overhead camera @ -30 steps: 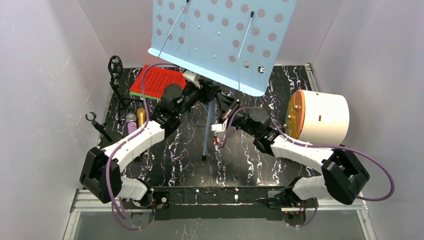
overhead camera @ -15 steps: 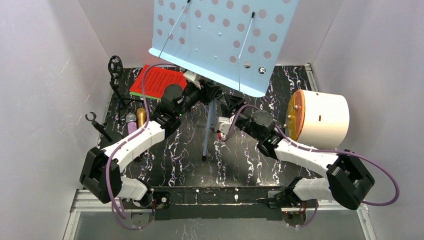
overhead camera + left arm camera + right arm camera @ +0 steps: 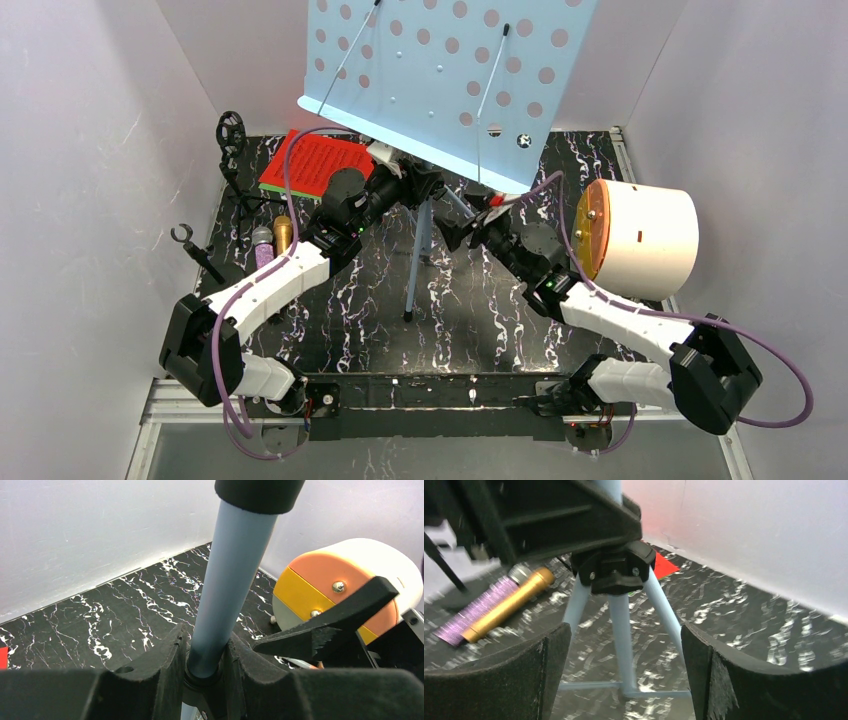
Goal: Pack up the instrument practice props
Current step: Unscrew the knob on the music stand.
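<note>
Along the left wall of the table [image 3: 480, 310], the thin black mic mounts [image 3: 232, 135] are seen, and just beside them the purple glitter microphone [image 3: 263, 246] and the gold microphone [image 3: 283, 234] are laid side by side, touching. Behind these, the red score sheets [image 3: 318, 163] are stacked flat on the green ones, of which only an edge is shown.

Near the middle, the left end effector [image 3: 405, 187] is clamped on the pole [image 3: 227, 580] of the pale blue perforated music rack [image 3: 440, 70], which is stood upright on its tripod legs [image 3: 574, 605]. To its right, the right end effector [image 3: 624, 650] is held with its fingers wide apart and nothing between the pads, facing the black hub [image 3: 616, 572] where the legs are joined.

Folding the rack is judged to be the step in hand. It would be done well if the pole were kept firmly clamped and upright by the left arm, so the broad desk is not tipped. The hub, or one leg close under it, would be taken squarely, since a bite far down a leg could slide.

At the right, a white drum [image 3: 650, 235] with an orange lid [image 3: 590, 230] is laid on its side, lid turned toward the arms. What is inside cannot be told; none of the props is seen in it.
</note>
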Controlling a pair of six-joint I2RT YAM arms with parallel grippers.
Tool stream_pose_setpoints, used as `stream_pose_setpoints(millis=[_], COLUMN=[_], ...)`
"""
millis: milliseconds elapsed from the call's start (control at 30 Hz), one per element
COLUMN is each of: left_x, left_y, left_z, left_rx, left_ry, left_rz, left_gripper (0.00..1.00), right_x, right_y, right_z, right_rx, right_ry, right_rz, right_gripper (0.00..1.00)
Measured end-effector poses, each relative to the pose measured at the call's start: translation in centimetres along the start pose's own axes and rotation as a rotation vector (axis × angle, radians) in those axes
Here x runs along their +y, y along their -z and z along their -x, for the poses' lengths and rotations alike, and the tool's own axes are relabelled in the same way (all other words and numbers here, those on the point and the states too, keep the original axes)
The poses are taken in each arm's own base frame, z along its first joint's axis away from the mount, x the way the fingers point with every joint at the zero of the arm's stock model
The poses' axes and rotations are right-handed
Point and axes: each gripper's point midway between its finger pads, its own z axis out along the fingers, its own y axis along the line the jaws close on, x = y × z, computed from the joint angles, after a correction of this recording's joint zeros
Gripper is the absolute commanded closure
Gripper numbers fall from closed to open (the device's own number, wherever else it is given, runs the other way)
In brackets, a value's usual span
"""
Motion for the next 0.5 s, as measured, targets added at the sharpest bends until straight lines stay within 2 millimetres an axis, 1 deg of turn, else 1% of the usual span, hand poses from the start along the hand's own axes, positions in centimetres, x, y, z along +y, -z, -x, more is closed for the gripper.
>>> stream_pose_setpoints(millis=[67,167,267,367,500], left_x=[0.0,0.0,0.0,0.0,0.0], left_y=[0.0,0.0,0.0,0.0,0.0], left_z=[0.0,0.0,0.0,0.0,0.0], left_rx=[0.000,0.000,0.000,0.000,0.000], left_ry=[0.000,0.000,0.000,0.000,0.000], left_rz=[0.000,0.000,0.000,0.000,0.000], left_gripper=[1.00,1.00,1.00,1.00,1.00], right_x=[0.0,0.3,0.5,0.3,-0.2], right_y=[-0.4,-1.0,-1.2,-1.3,-1.9], right_z=[0.2,1.2,1.9,1.9,2.0], right_rx=[0.011,0.003,-0.015,-0.021,-0.024], right_ry=[-0.155,-0.358,-0.514,-0.630,-0.721], right_rz=[-0.029,-0.056,-0.079,-0.113,-0.156], right_gripper=[0.13,0.16,0.19,0.22,0.25])
